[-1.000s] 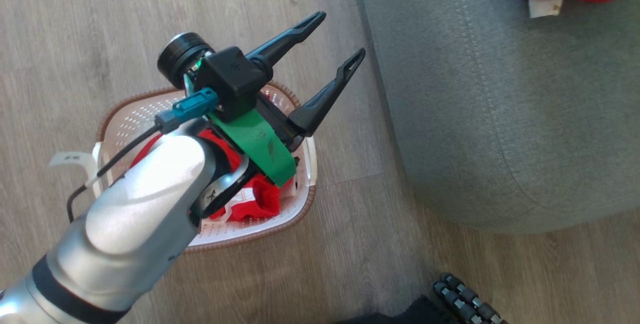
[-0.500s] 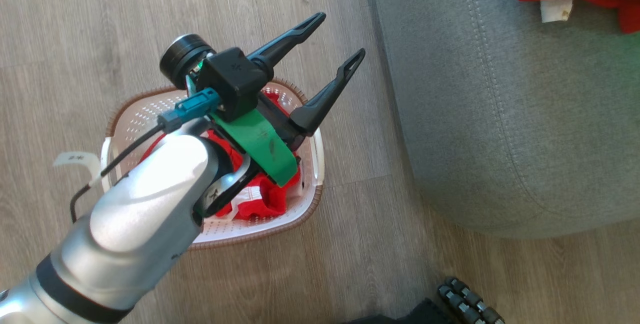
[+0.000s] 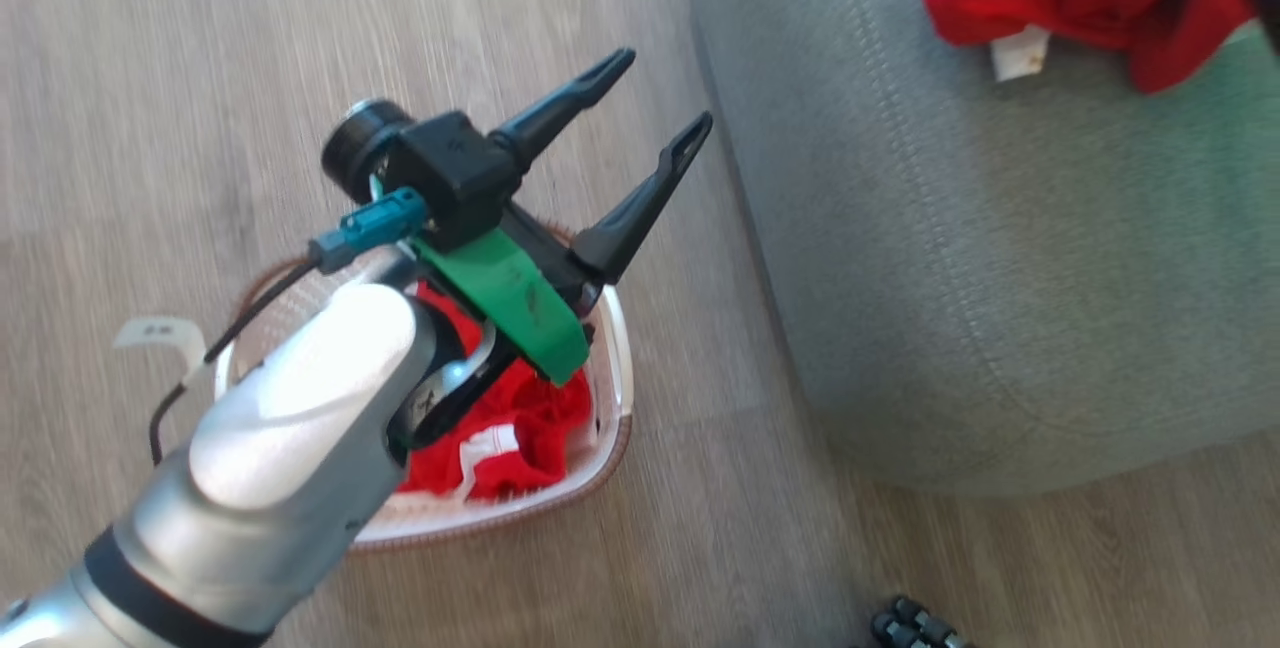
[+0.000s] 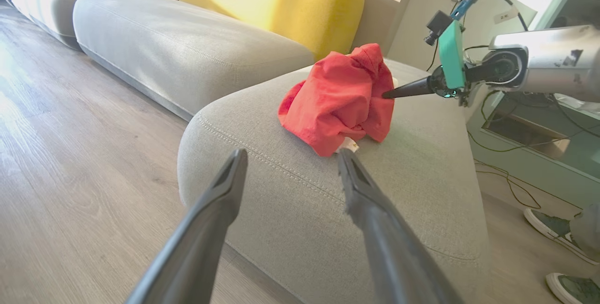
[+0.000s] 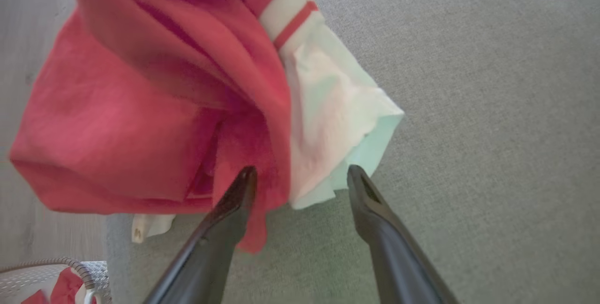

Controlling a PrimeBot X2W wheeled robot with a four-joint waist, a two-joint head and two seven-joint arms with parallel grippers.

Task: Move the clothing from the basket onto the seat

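1. From where I stand, the left gripper (image 3: pixel 650 103) hangs above the basket (image 3: pixel 612 368), its fingers spread wide with nothing between them and their tips aimed towards the seat (image 3: pixel 1000 278)
2. Inside the basket lies a crumpled red garment (image 3: pixel 510 438) with a white panel, partly hidden under the pale forearm (image 3: pixel 290 428)
3. The basket stands on the wooden floor (image 3: pixel 150 78), near the seat's rounded corner, with a strip of floor between them
4. A second red garment (image 4: pixel 340 97) sits bunched on top of the seat (a small white tag (image 4: pixel 348 144) pokes out at its lower edge), not far from the stitched edge
5. The right gripper (image 5: pixel 302 172) is at that garment with its fingers parted, not clamped; red cloth drapes against one finger, and a white panel with red-striped trim lies between the two
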